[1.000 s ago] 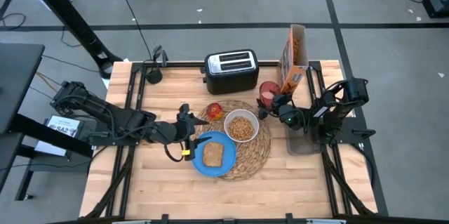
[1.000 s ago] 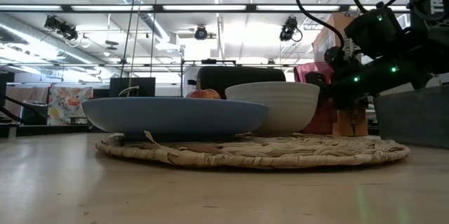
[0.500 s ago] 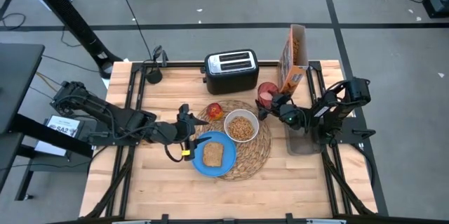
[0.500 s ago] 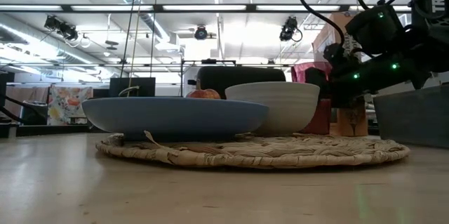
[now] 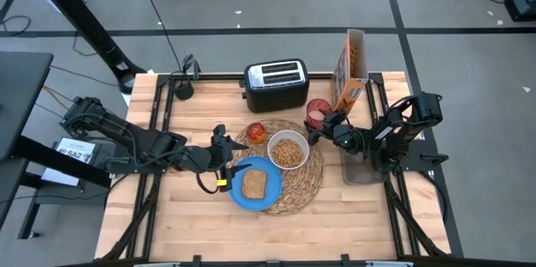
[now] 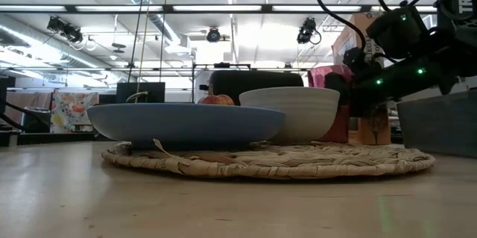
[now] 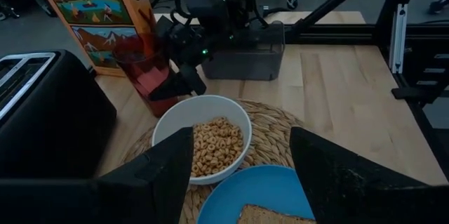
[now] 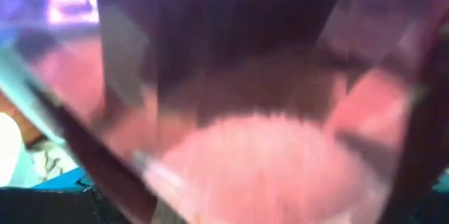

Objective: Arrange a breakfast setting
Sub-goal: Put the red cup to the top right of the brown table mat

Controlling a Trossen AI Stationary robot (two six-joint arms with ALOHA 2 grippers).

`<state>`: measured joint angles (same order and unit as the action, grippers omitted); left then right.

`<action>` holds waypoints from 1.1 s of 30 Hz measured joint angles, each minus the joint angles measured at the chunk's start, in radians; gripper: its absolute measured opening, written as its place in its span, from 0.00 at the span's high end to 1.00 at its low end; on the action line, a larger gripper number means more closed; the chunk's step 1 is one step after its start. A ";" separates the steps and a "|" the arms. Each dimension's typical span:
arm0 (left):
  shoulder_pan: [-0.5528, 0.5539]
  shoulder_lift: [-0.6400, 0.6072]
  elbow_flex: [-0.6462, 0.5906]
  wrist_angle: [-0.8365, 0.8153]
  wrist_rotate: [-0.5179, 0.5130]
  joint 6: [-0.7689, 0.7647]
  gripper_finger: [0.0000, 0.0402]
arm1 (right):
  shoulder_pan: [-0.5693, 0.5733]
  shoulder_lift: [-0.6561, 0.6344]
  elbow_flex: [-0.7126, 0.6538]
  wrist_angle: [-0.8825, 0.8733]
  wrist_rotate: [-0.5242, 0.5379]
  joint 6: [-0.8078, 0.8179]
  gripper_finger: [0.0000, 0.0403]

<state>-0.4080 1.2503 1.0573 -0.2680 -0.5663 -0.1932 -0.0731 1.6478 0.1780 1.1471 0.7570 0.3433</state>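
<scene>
Right pincer point(image 5: 322, 121) was open around the pink cup point(image 5: 316, 112) just off the placemat point(image 5: 303, 185) rim by the bowl point(image 5: 288, 151), likely having seated it beside the cereal | left pincer point(image 5: 223, 158), fingers spread, waited at the blue plate point(image 5: 238, 192) holding toast point(image 5: 255, 184) | fruit point(image 5: 256, 131) sat behind on the desk point(image 5: 193, 217).

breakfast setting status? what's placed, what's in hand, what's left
Placed: blue plate with toast slice, white bowl of cereal and red fruit, all on the woven placemat. In hand: nothing; right gripper is open around the pink cup, off the mat's edge. Left gripper waits open beside the plate. Left: back the right gripper away from the cup; no spoon visible.
</scene>
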 joint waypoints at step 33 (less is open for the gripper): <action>0.000 0.000 0.000 -0.017 0.001 -0.032 0.40 | -0.043 -0.336 0.000 -0.512 -0.255 0.080 0.01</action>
<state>-0.4080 1.2503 1.0573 -0.2855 -0.5649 -0.2254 -0.1158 1.3117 0.1776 0.6353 0.5017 0.4232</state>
